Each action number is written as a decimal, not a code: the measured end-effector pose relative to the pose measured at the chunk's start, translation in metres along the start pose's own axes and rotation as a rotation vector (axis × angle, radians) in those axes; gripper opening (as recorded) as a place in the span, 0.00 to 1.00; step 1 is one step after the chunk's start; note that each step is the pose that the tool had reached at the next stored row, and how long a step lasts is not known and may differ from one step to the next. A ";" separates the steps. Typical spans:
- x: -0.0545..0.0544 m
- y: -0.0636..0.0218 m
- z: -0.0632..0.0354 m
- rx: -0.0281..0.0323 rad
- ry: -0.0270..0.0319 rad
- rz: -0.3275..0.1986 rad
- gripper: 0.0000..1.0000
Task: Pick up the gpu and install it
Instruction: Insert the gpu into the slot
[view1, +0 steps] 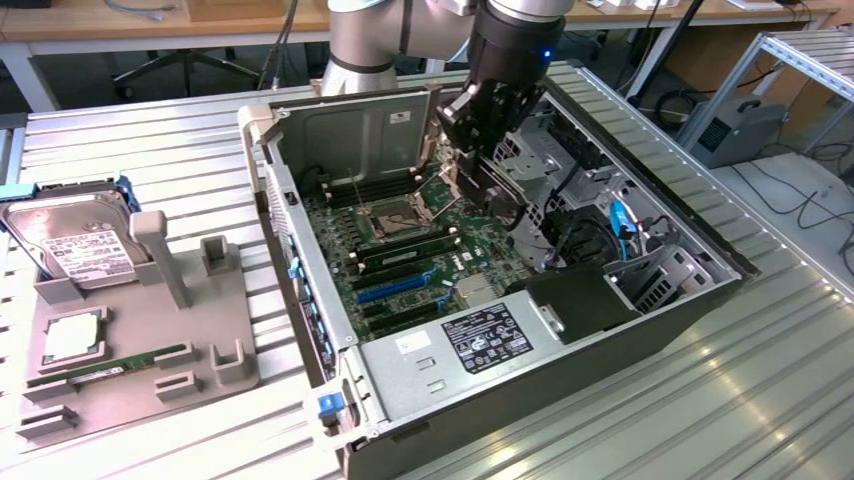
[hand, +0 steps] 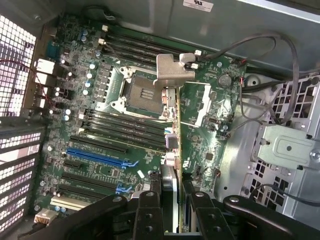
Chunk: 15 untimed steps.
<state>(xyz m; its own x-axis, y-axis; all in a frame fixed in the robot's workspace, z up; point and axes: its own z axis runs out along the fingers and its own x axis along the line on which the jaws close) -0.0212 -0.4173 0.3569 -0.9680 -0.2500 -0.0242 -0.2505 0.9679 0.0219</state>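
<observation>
You are gripping the gpu (hand: 173, 125) between the two fingers of the gripper (hand: 172, 197), which are clamped on the faces of the card. The card is showing edge-on in the wrist view, with its silver end bracket (hand: 174, 70) leading away from the fingers. Holding it by the faces is probably leaving the connector edge and the bracket free.

You are carrying it inside the open computer case (view1: 274, 190), above the motherboard (hand: 210, 150). It is hanging over the middle of the board beside the empty processor socket (hand: 142, 92), and it does not look seated in anything yet. The blue expansion slot (hand: 97, 157) and the black slots beside it are lying toward the board's corner near the perforated rear wall (hand: 17, 65). As far as the wrist view shows, the card's length is running across those slots, not along them.

Room is tightest on the drive-cage side of the case, where loose cables (hand: 260, 45) are looping close to the board's edge. The stretch over the slots is looking open. Outside the case, on the exterior view's left, the hard drive (view1: 74, 240) and memory stick (view1: 127, 362) are sitting in the grey holder (view1: 200, 385).
</observation>
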 end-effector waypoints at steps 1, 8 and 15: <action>0.000 0.0000 0.0000 -0.0002 0.0001 -0.005 0.27; 0.000 0.0000 0.0000 -0.0010 0.0009 -0.042 0.27; 0.000 0.0000 0.0000 -0.0019 0.0017 -0.077 0.27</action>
<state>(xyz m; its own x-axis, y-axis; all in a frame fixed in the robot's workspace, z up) -0.0212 -0.4173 0.3569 -0.9458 -0.3238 -0.0241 -0.3243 0.9457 0.0219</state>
